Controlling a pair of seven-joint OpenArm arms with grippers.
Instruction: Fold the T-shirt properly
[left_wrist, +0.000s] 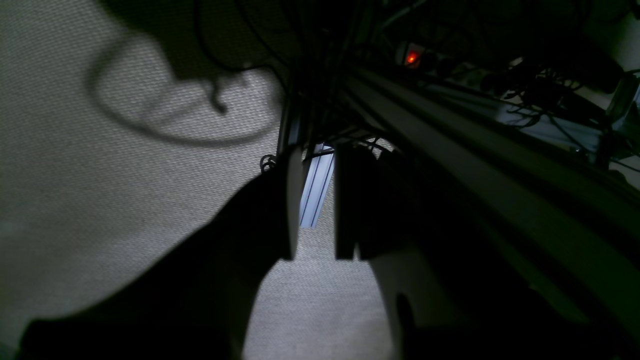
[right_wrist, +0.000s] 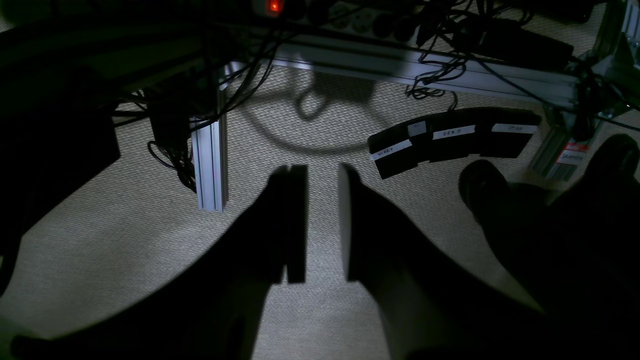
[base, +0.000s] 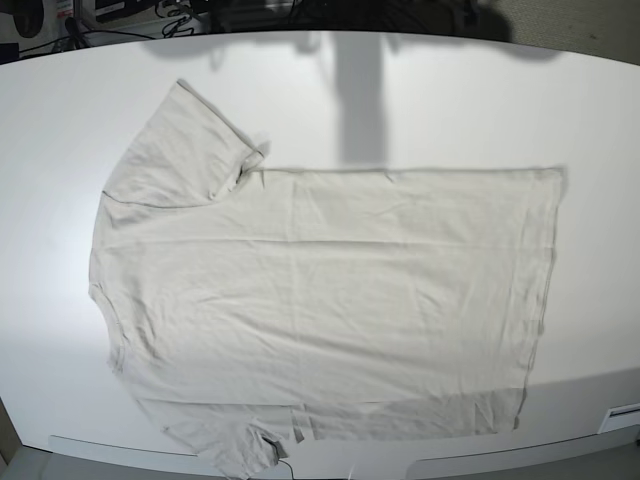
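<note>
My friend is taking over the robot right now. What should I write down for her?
Left gripper: open, empty, hanging over carpet beside the table.
Right gripper: open, empty, also over carpet.
Plain pale grey-beige short-sleeved T-shirt: spread flat on the white table, neck towards the base view's left, near sleeve hanging over the front edge.
Done: no fold visible.
Left: all folding.
</note>
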